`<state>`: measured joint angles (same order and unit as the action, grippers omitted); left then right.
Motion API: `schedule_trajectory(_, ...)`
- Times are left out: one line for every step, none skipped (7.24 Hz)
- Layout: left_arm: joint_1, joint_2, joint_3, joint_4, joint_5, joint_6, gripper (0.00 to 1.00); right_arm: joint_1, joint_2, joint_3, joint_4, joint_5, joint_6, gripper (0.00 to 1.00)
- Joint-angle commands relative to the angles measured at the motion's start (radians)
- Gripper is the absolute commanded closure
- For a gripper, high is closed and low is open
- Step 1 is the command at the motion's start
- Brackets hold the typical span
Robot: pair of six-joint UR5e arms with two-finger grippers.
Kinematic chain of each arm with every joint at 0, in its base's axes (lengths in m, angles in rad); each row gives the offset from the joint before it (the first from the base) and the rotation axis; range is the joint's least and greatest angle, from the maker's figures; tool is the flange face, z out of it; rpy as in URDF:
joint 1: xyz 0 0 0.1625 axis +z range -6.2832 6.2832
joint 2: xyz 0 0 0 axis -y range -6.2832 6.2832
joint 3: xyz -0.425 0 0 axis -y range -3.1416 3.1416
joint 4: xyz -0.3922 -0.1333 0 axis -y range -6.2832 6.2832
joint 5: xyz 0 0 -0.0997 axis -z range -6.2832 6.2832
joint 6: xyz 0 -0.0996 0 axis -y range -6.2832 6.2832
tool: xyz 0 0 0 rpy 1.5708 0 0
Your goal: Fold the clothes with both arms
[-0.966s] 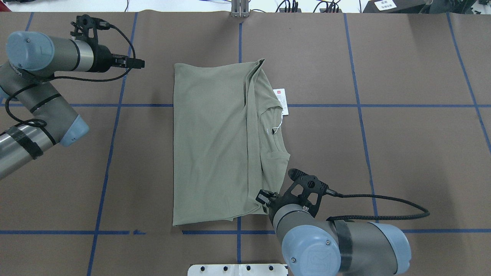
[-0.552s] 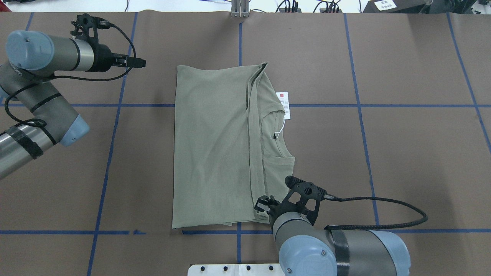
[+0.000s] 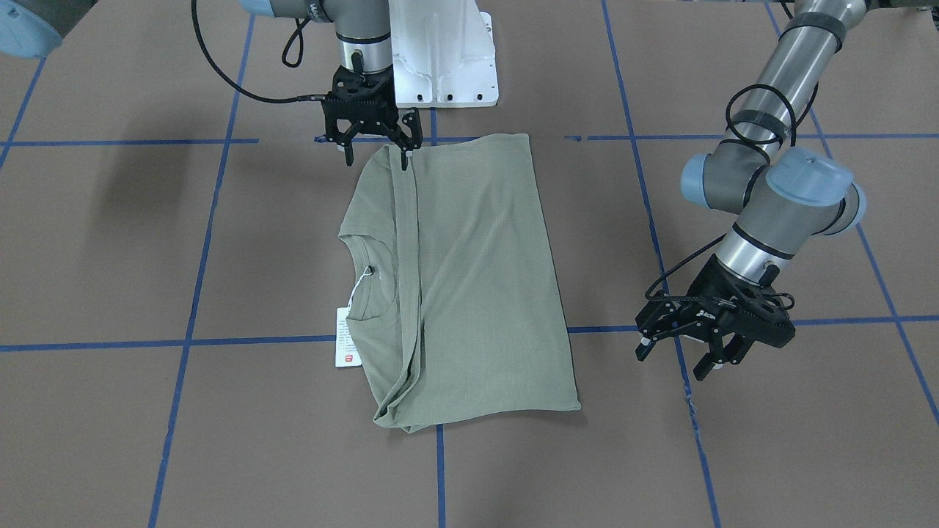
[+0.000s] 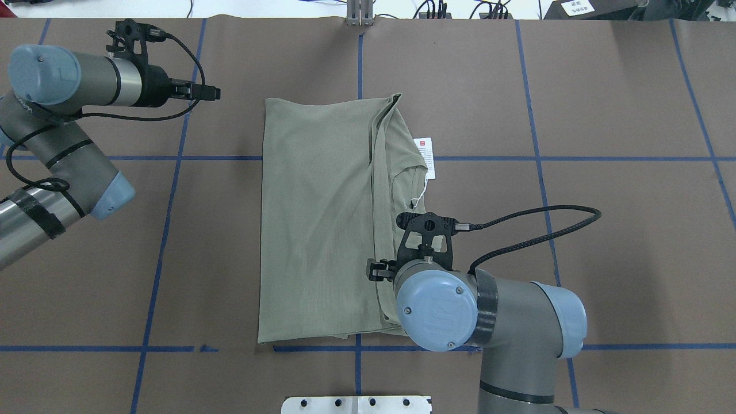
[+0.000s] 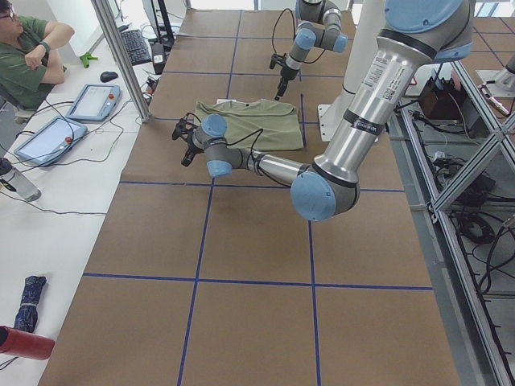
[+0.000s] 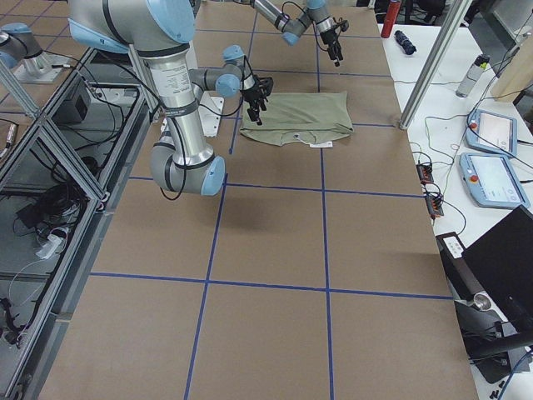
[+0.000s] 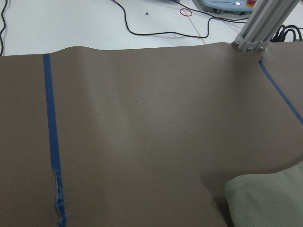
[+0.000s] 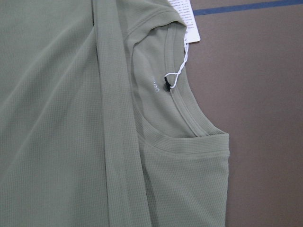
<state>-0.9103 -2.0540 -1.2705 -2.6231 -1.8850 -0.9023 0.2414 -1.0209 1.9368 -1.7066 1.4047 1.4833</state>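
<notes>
The olive-green shirt (image 3: 477, 279) (image 4: 316, 218) lies folded lengthwise mid-table, with its collar (image 8: 189, 118) and white hang tag (image 3: 346, 337) (image 4: 425, 155) exposed on the robot's right side. My right gripper (image 3: 375, 158) hangs open over the shirt's corner nearest the base, one fingertip at the fabric edge and nothing pinched; overhead, its wrist hides it. My left gripper (image 3: 675, 361) (image 4: 207, 92) is open and empty above bare table, well clear of the shirt's far left corner (image 7: 270, 198).
The white pedestal base (image 3: 440, 59) stands at the table's near edge. Blue tape lines (image 4: 167, 218) grid the brown tabletop. An aluminium post (image 4: 359, 14) stands at the far edge. A seated person (image 5: 24, 56) and tablets (image 5: 92, 100) are beyond the table.
The shirt first slid slightly toward the robot's right. The right gripper then opened over the shirt's near corner. The left arm barely moved.
</notes>
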Motion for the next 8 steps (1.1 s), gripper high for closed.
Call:
schedule_trajectory(0.013, 0.0, -0.003, 0.0, 0.0, -0.015, 0.0, 0.015, 0.107, -0.032, -0.155, 0.092, -0.221, 0.15)
schedule_trajectory(0.017, 0.0, -0.006, 0.0, 0.0, -0.017, 0.0, -0.002, 0.145, -0.085, -0.189, 0.115, -0.247, 0.22)
schedule_trajectory(0.017, 0.0, -0.007, 0.0, 0.0, -0.017, 0.0, -0.016, 0.174, -0.149, -0.188, 0.116, -0.248, 0.24)
schedule_trajectory(0.017, 0.0, -0.006, 0.0, 0.0, -0.017, 0.0, -0.024, 0.182, -0.163, -0.186, 0.117, -0.256, 0.25)
schedule_trajectory(0.019, 0.0, -0.006, 0.0, 0.0, -0.017, 0.0, -0.036, 0.177, -0.165, -0.186, 0.116, -0.264, 0.26)
schedule_trajectory(0.019, 0.002, -0.006, 0.0, 0.0, -0.017, 0.0, -0.043, 0.177, -0.165, -0.186, 0.116, -0.267, 0.26)
schedule_trajectory(0.019, 0.002, -0.004, 0.0, 0.0, -0.017, 0.0, -0.056, 0.17, -0.168, -0.186, 0.109, -0.267, 0.27)
schedule_trajectory(0.019, 0.0, -0.004, 0.0, 0.0, -0.017, 0.0, -0.065, 0.165, -0.168, -0.186, 0.106, -0.267, 0.34)
